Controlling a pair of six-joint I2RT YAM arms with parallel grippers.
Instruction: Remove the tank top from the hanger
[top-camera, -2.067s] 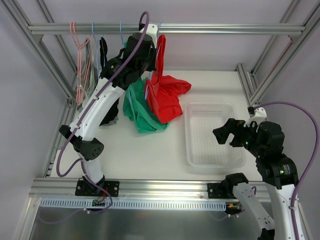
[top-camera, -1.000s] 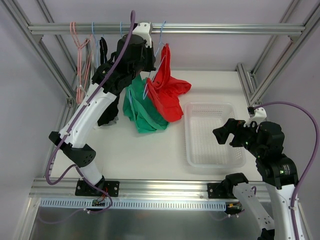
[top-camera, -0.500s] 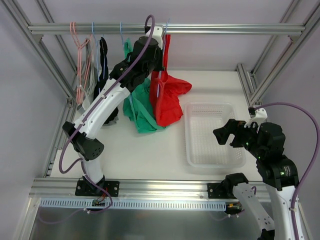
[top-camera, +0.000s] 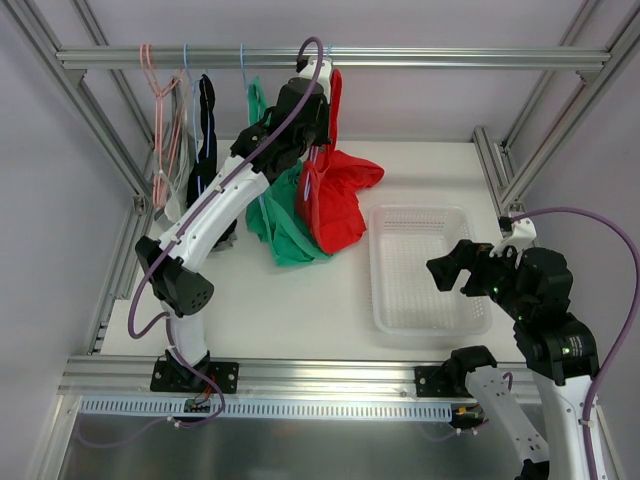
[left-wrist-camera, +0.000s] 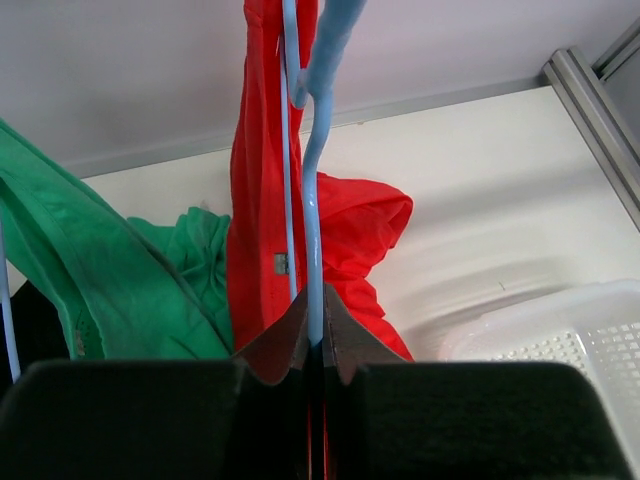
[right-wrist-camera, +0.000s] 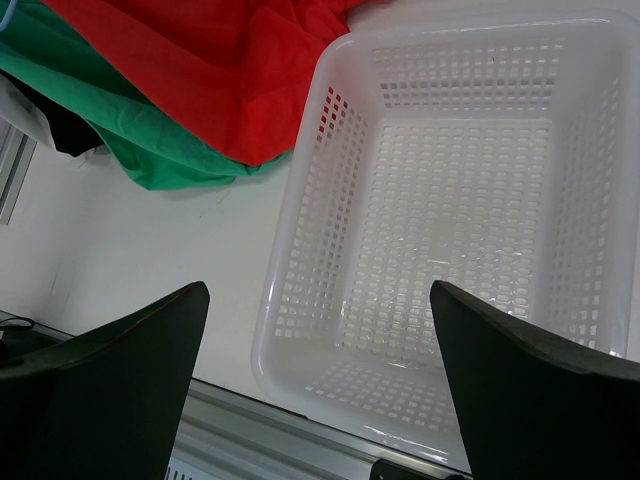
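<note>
Top external view shows the white table (top-camera: 300, 300) inside an aluminium frame, with a horizontal rail (top-camera: 450, 58) across the far side. The left arm reaches up and away to that rail, while the right arm stays low at the near right. A white perforated basket (top-camera: 420, 211) sits on the table's right half, just right of the clothes.

The red tank top (top-camera: 335, 205) hangs from near the rail, and its lower part is bunched on the table, close to the basket's far left corner. A green garment (top-camera: 280, 225) hangs touching its left side, also pooling on the table. Further left hang a black garment (top-camera: 206, 110) and some pink hangers (top-camera: 160, 100).

In the left wrist view, the left gripper (left-wrist-camera: 313, 335) has its fingers pinched tight on the thin wire of the light blue hanger (left-wrist-camera: 314, 230). The tank top's red strap runs right alongside that wire. The right gripper (right-wrist-camera: 318, 290) hovers over the basket with its fingers spread wide, holding nothing.
</note>
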